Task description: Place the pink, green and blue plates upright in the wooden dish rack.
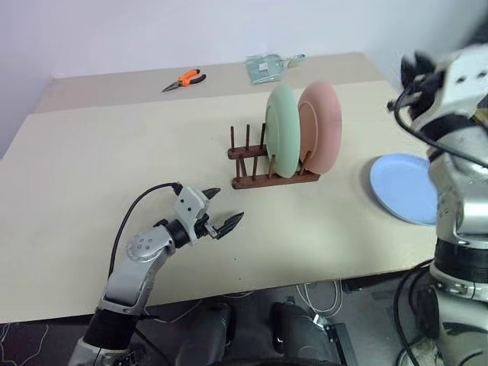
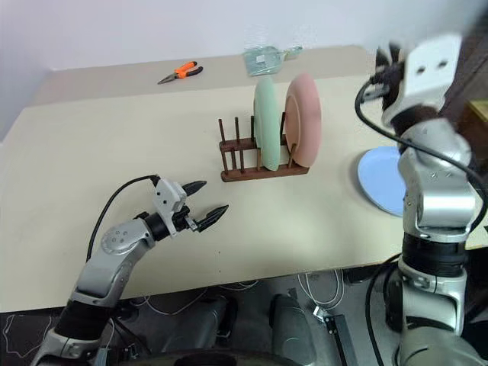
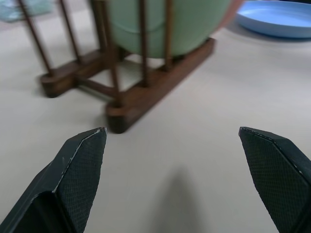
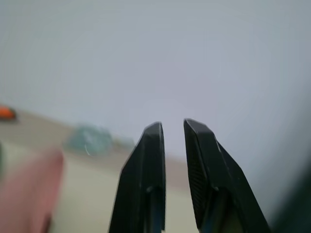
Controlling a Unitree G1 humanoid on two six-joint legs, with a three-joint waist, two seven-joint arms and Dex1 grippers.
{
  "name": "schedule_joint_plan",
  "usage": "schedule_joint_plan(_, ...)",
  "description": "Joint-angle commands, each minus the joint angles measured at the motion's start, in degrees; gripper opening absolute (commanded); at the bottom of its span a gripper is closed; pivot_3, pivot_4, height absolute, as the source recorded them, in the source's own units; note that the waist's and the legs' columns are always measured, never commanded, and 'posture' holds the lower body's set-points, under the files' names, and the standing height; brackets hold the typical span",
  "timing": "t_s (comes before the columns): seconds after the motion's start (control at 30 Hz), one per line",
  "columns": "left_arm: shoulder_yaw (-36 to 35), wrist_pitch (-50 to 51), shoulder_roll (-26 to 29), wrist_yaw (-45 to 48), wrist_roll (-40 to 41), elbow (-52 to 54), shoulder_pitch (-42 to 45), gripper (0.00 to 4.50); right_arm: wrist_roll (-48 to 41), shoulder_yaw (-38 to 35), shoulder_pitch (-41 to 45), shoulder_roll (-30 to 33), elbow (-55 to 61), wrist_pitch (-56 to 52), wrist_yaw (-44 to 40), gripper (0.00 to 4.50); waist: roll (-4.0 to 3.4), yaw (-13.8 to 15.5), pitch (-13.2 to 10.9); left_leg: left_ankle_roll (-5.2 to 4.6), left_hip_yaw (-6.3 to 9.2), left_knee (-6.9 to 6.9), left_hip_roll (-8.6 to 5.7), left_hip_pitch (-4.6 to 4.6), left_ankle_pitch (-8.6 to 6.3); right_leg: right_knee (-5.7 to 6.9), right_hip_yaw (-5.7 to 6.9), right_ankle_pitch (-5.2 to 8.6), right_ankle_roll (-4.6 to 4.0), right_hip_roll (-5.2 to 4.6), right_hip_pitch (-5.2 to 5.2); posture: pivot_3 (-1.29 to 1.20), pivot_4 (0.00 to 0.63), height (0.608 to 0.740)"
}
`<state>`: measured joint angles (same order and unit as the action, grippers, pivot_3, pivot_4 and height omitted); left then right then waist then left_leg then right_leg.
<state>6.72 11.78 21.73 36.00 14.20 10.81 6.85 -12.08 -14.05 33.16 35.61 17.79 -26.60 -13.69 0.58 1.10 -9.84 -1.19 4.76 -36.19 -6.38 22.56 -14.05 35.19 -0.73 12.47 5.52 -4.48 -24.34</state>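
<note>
L gripper [image 1: 223, 207] low over table [image 1: 91, 168], level, aimed at wooden dish rack [image 1: 263, 174], jaws wide, empty. R gripper [image 4: 172, 127] raised high, nearly shut, holds nothing. Green plate [image 1: 280, 130] & pink plate [image 1: 320, 126] upright in rack; blue plate [image 1: 404, 187] flat near R arm. Pliers [image 1: 184, 78] at far edge.

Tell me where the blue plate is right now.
The blue plate lies flat on the table on the robot's right, near the front edge, to the right of the wooden dish rack holding the green plate and pink plate.
</note>
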Motion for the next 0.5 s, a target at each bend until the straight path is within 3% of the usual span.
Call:
schedule_joint_plan(0.03,-0.8,-2.0,-0.5,-0.1,-0.4,-0.1,0.9,4.50,-1.2,1.1,-4.8,0.9,-0.4,-8.6,-2.5,1.16,0.15,0.1,0.0,-0.02,0.00,-0.02,-0.04,0.01,-0.01,-0.05,0.00,0.00,0.00,-0.04,0.05,0.00,0.150,0.740)
schedule_joint_plan(0.07,-0.8,-2.1,-0.5,-0.1,-0.4,-0.1,0.9,4.50,-1.0,2.1,-6.8,1.7,-0.6,-12.1,-3.2,1.39,0.11,0.1,0.0,-0.06,-0.03,-0.06,-0.09,0.02,-0.03,-0.05,-0.04,0.00,-0.01,-0.09,0.06,0.00,0.150,0.740)
schedule_joint_plan(0.27,-0.6,-2.2,-0.2,0.6,-0.4,0.2,-0.1,4.50,1.3,4.9,-14.5,0.6,1.1,-19.5,-1.8,4.20,-0.04,-0.4,0.0,-0.11,-0.11,-0.04,-0.14,0.06,-0.05,0.04,-0.16,0.02,-0.05,-0.16,-0.10,0.00,0.150,0.740)
schedule_joint_plan(0.3,-0.6,-2.1,-0.2,0.7,-0.4,0.2,-0.1,4.50,2.2,5.2,-15.2,0.5,0.8,-19.9,-1.2,4.41,-0.11,-0.6,0.0,-0.10,-0.14,-0.04,-0.13,0.06,-0.05,0.07,-0.18,0.01,-0.03,-0.14,-0.13,0.00,0.150,0.740)
schedule_joint_plan(0.5,-0.4,-2.0,-0.2,1.0,-0.6,0.0,0.0,4.50,5.1,6.7,-19.6,0.8,-2.4,-22.1,-0.5,4.41,-0.10,-0.3,0.0,-0.08,-0.15,-0.06,-0.09,0.03,-0.04,0.10,-0.18,0.00,-0.01,-0.09,-0.11,0.00,0.150,0.740)
